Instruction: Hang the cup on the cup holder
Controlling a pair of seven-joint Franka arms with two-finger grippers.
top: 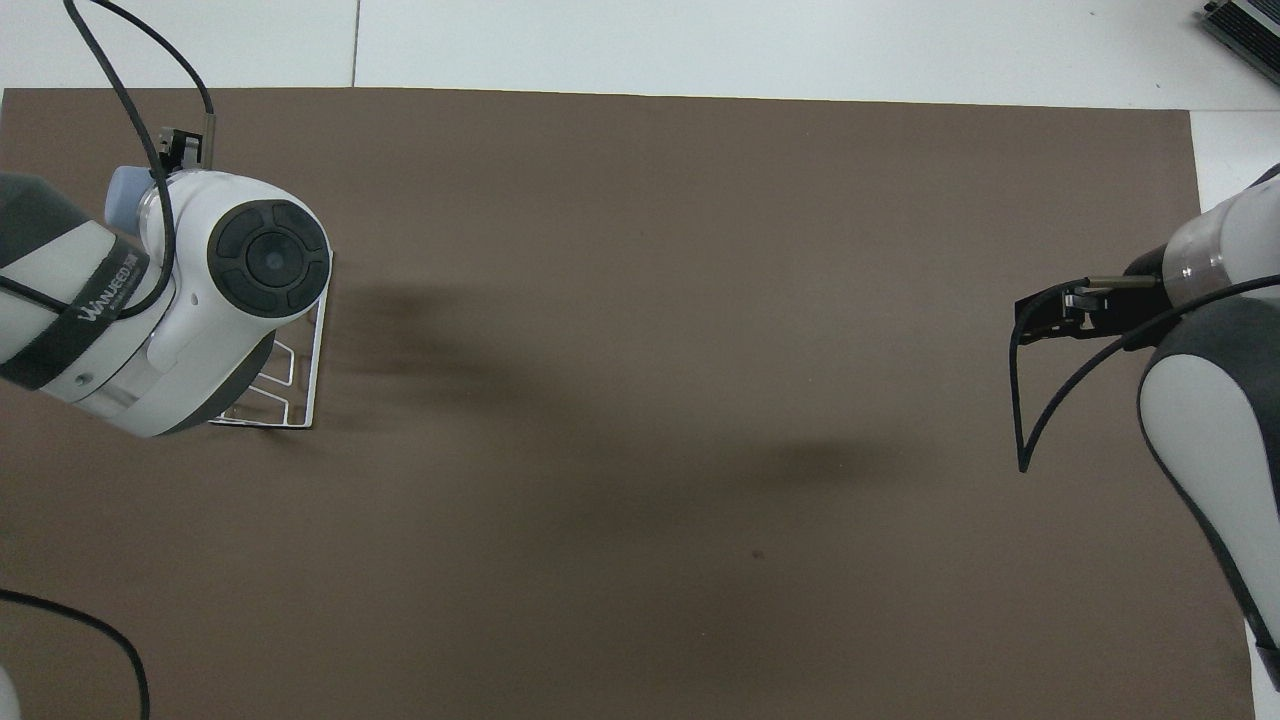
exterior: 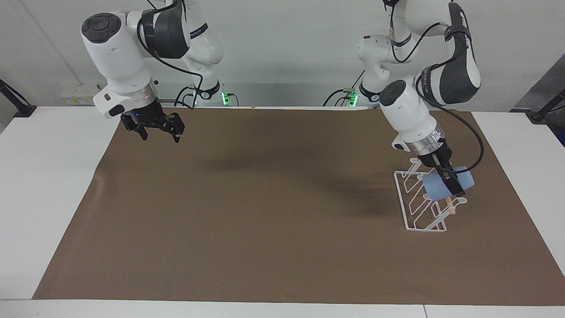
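over one rack (exterior: 412,207) — one cup (exterior: 446,185), left claw (exterior: 451,182)

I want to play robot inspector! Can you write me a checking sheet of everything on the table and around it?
Surface: white table covered by a brown mat.
Job's things: light blue cup, lying sideways in the left tool, over the white wire cup holder, which stands at the left arm's end of the mat. Cup not yet hung on a prong.
Clutter: a black ridged object past the mat's far right corner.
Grippers: left tool shut on the cup; right tool open, empty, waiting above the mat's other end.
Cables: black cables loop along both arms; one hangs by the right tool.
Surroundings: plain white wall, green lights at the arm bases.
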